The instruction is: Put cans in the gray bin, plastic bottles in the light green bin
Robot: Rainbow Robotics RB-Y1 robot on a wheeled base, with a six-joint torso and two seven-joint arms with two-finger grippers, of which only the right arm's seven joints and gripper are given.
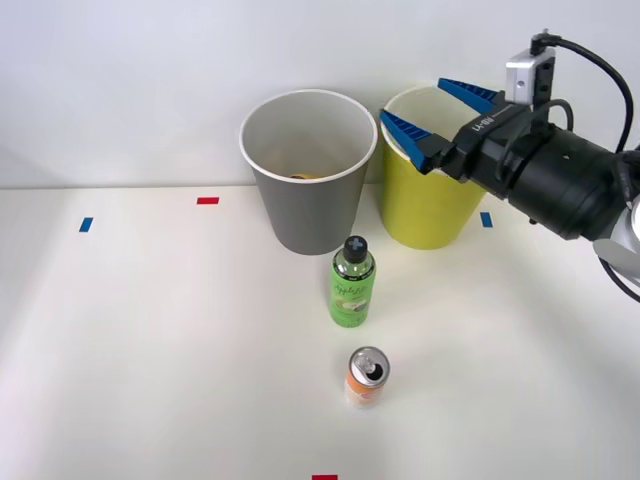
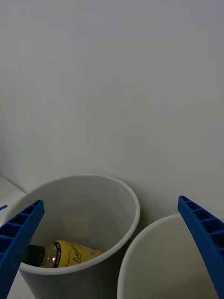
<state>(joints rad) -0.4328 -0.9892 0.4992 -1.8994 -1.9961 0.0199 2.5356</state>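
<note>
**Green bottle stands upright, below and to the left of the open gripper**

The green bottle [image 1: 352, 281] stands upright on the table [image 1: 150, 340], cap up, so its long axis is vertical; it sits just in front of the gray bin [image 1: 308, 170], near that bin's right side. The orange-white can [image 1: 367, 376] stands upright further forward of the gray bin, near the bottle but apart from it. The yellow bottle [image 2: 70, 253] already lies on its side inside the gray bin. The light green bin [image 1: 428, 170] stands just right of the gray bin. The right gripper [image 1: 433, 112] hangs above the light green bin's rim, its 2 blue fingers [image 1: 412, 135] spread wide and holding nothing; I judge it must travel forward and down, past the gray bin's front, to reach the bottle.
</note>
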